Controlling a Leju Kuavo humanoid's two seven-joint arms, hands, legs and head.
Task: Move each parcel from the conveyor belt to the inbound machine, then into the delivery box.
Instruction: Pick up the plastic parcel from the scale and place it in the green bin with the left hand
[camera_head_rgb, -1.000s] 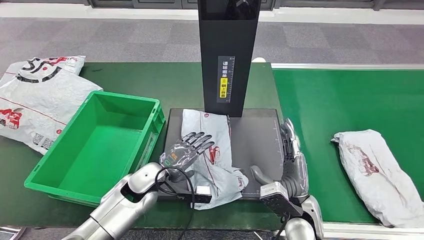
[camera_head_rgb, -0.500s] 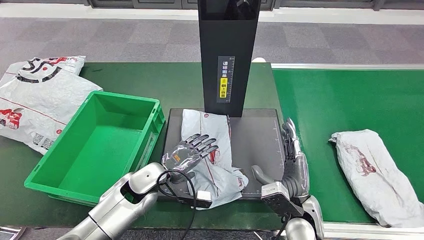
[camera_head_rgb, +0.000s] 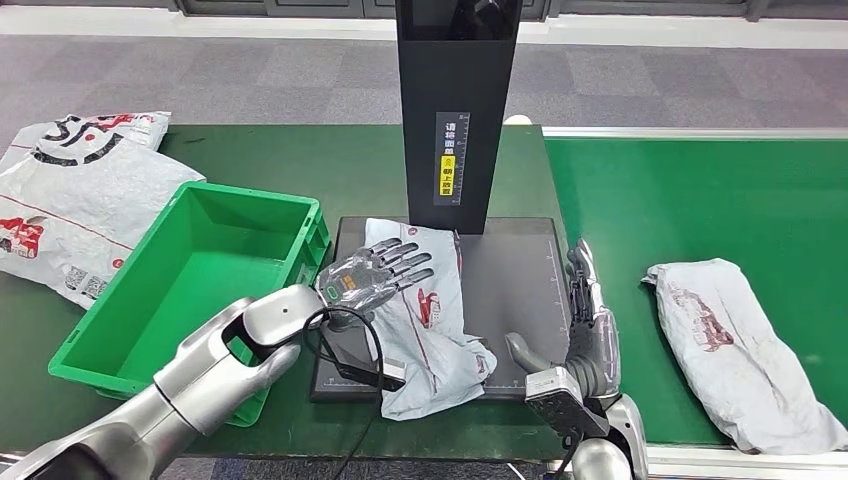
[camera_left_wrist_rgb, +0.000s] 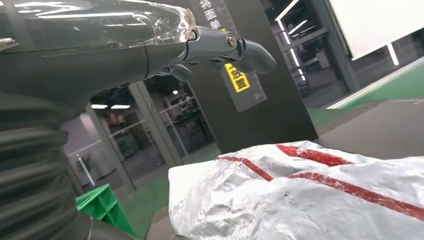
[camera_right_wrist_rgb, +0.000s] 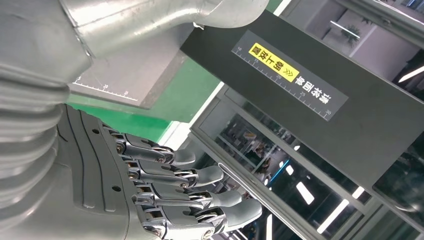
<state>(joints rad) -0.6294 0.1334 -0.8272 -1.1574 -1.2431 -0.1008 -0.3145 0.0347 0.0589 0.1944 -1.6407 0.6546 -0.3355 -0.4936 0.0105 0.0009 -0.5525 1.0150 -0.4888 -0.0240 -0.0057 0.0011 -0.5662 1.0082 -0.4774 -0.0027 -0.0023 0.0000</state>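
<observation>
Green worktop; parcel (camera_head_rgb: 425, 320) lies on inbound machine (camera_head_rgb: 510, 290) platform. Left hand (camera_head_rgb: 375, 275) hovers above it, fingers spread, empty. Right hand (camera_head_rgb: 590, 320) straight-fingered, empty. Poly bag likely light, limp, slippery; grip bunched near end.

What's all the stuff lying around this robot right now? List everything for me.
Parcel on scanner plate: one, grey-white with red print, under the left hand.
Parcel on conveyor belt: one, grey-white with red print, at right.
Large bags: white, printed, far left on the table.
Delivery box: one, green, empty, left of the plate.
Inbound machine: one, black column over a dark plate.
Conveyor belt: green, right.
Left hand: open, over the parcel.
Right hand: open, at the plate's right edge.
</observation>
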